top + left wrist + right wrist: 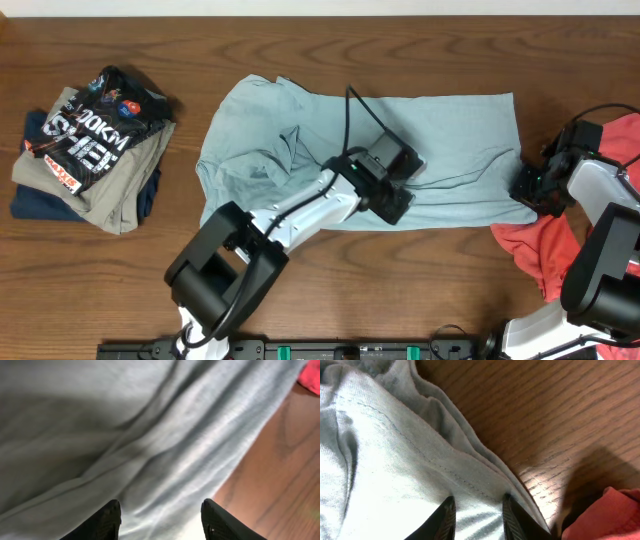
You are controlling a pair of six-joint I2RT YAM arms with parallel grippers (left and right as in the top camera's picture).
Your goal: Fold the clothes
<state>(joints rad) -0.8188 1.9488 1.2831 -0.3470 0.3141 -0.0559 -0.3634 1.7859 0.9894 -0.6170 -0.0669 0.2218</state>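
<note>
The blue-grey T-shirt point(450, 135) lies spread across the middle of the bench point(120, 290), creased at its left end. The left hand point(398, 188) hovers over the shirt's centre, fingers point(107, 521) wide apart above rumpled cloth, gripping nothing. The right hand point(527, 186) sits at the shirt's lower right corner, fingers point(445, 519) slightly parted astride the hem, not pinching it. A red garment point(545, 255) lies bunched at lower right, touching that corner. A stack of folded clothes point(90, 150) rests at upper left.

The overhead view looks straight down on the whole tabletop point(300, 30). Both wrist views peer close along their jaws at the blue-grey T-shirt point(440, 130), shared by all three.
</note>
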